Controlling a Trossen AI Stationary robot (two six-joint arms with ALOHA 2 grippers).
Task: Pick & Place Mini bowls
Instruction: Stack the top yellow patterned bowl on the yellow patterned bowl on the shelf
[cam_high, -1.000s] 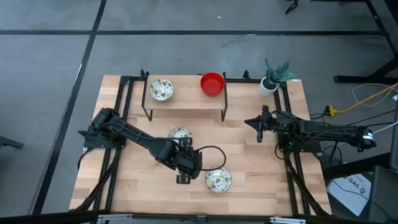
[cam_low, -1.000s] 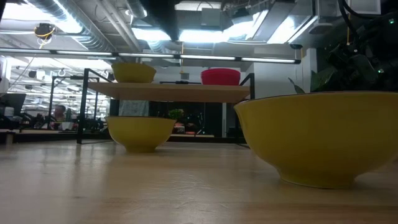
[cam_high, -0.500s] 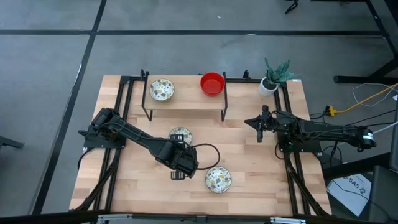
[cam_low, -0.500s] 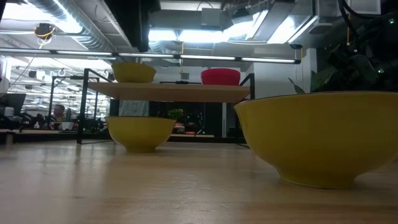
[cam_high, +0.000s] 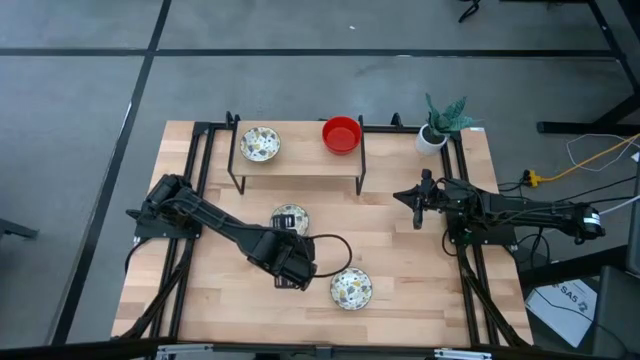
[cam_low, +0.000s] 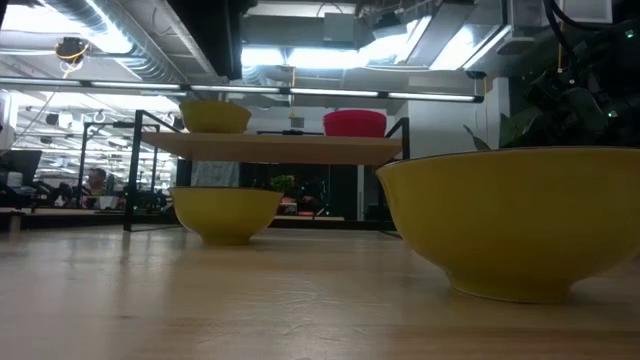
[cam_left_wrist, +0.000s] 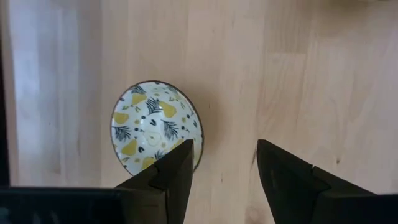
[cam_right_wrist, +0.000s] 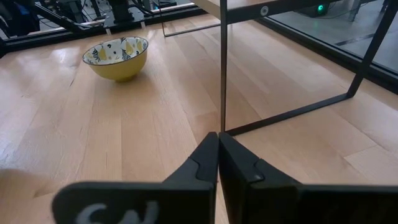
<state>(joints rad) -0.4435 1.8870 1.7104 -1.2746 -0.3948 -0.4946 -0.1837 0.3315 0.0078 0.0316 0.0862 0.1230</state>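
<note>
Three white patterned mini bowls with yellow outsides and one red bowl show. One patterned bowl (cam_high: 260, 144) and the red bowl (cam_high: 341, 134) stand on the raised shelf. A second patterned bowl (cam_high: 289, 217) sits on the table in front of the shelf, and a third (cam_high: 351, 289) rests on its base near the table's near edge. My left gripper (cam_high: 290, 281) hangs open above the table just left of that third bowl (cam_left_wrist: 157, 127), touching nothing. My right gripper (cam_high: 417, 206) waits shut at the table's right side.
The black-framed wooden shelf (cam_high: 300, 165) spans the far middle of the table; one of its thin legs (cam_right_wrist: 223, 68) stands close before my right gripper. A white pot with a green plant (cam_high: 433, 136) sits at the far right corner. Bare wood lies between the two arms.
My left gripper has drawn back a little toward the table's left and far side, away from the near bowl. The bowls have stayed where they were.
</note>
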